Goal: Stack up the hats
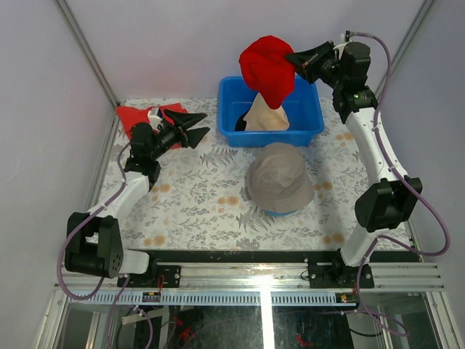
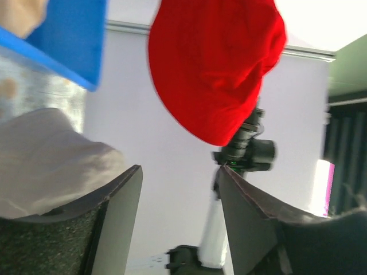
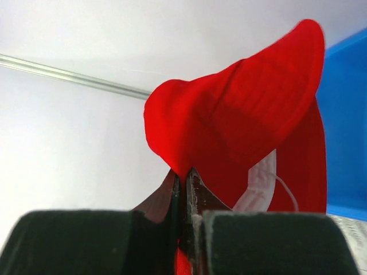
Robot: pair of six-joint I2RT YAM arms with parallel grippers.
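Right tool (image 1: 292,59) clamped on red hat (image 1: 265,65), hat dangling; grey hat (image 1: 280,178) below, nearward, nearer this arm. Left tool (image 1: 206,123) apart, empty.

The bench (image 1: 196,203) is covered in a pale cloth printed with grey leaves and small orange blossoms, and a black rail (image 1: 240,256) runs along its near edge. A blue bin (image 1: 314,125) stands at the far middle. Near the centre, slightly right, a grey-khaki hat (image 1: 280,178) sits crown up over a blue hat (image 1: 279,213), whose brim shows only as a sliver at the near side. A flat red cloth (image 1: 133,116) lies in the far left corner.
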